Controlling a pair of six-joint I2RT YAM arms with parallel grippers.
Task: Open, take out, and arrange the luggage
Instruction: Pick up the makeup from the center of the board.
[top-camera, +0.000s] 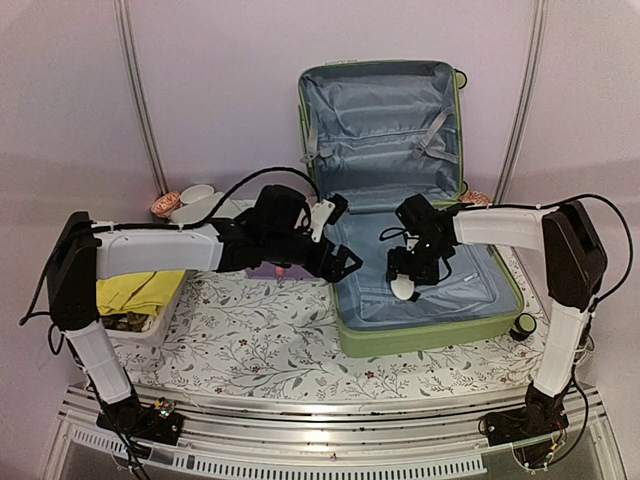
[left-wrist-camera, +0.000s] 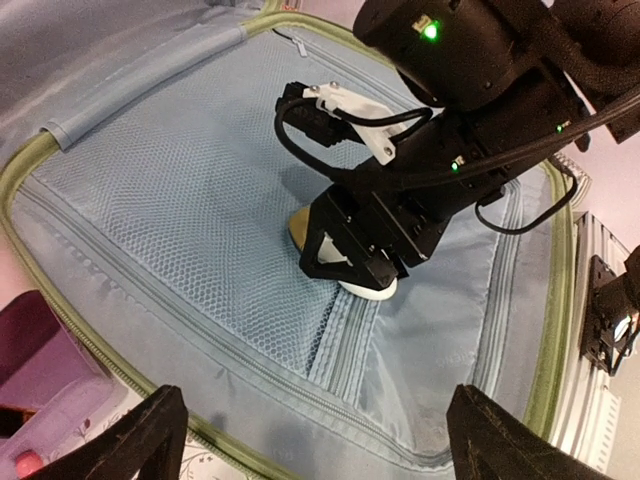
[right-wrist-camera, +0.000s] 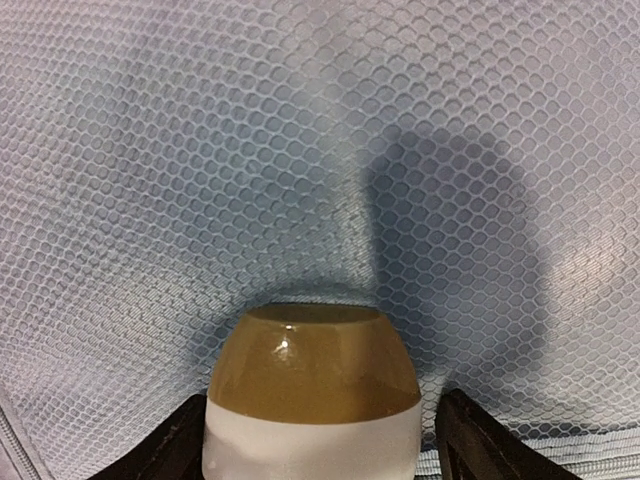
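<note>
Luggage (top-camera: 420, 338) lies open right of centre; the right gripper (left-wrist-camera: 356, 268), closing on a brown-and-white rounded object (right-wrist-camera: 312, 385) over the mesh lining (left-wrist-camera: 190, 220), should lift vertically before moving sideways, the left gripper (left-wrist-camera: 320, 455) hovering nearby, fingers spread.

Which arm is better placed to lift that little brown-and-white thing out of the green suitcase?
Right. The right claw is closing on the brown-and-white object inside the luggage; the left claw hangs open and empty by its left rim.
</note>
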